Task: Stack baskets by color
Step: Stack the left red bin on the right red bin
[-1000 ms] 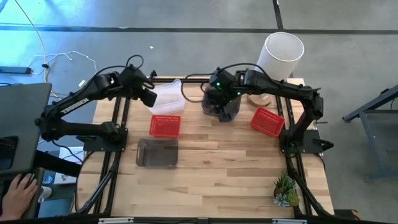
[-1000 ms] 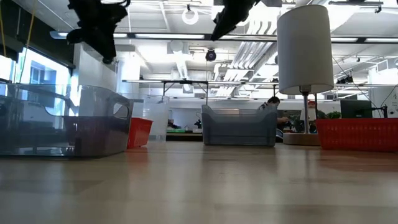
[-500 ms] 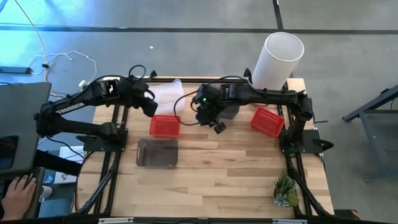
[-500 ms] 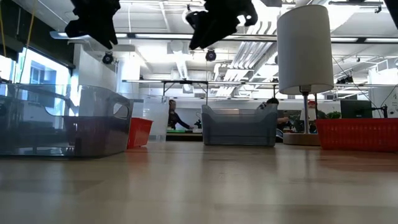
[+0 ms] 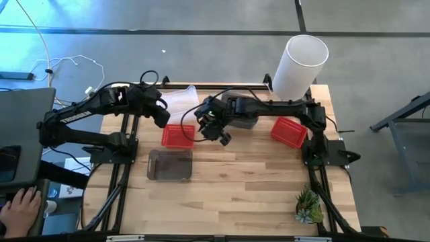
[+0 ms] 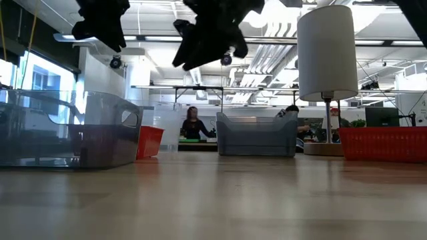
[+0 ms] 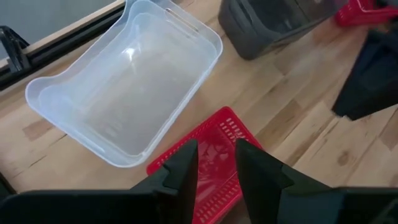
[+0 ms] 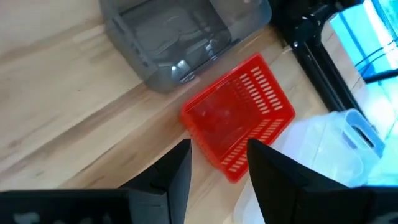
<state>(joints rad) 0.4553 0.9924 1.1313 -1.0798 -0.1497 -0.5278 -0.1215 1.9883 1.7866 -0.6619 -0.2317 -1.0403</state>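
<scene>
- Your right gripper [image 5: 222, 136] is hovering open and empty beside the red basket [image 5: 178, 136] at table centre-left.
- Lower squarely over one rim.
- Left gripper [image 5: 161, 115] is waiting open above it.

L arm reaches from its base at 9 o'clock toward table centre, elbow bent. L gripper [image 5: 161, 115] hangs above the table at about 11 o'clock, fingers [image 7: 185, 163] slightly apart, empty. R arm stretches from 3 o'clock across to centre. R gripper [image 5: 220, 134] hovers near 12 o'clock, fingers [image 8: 178, 165] parted, empty, just beside the left one.
</scene>
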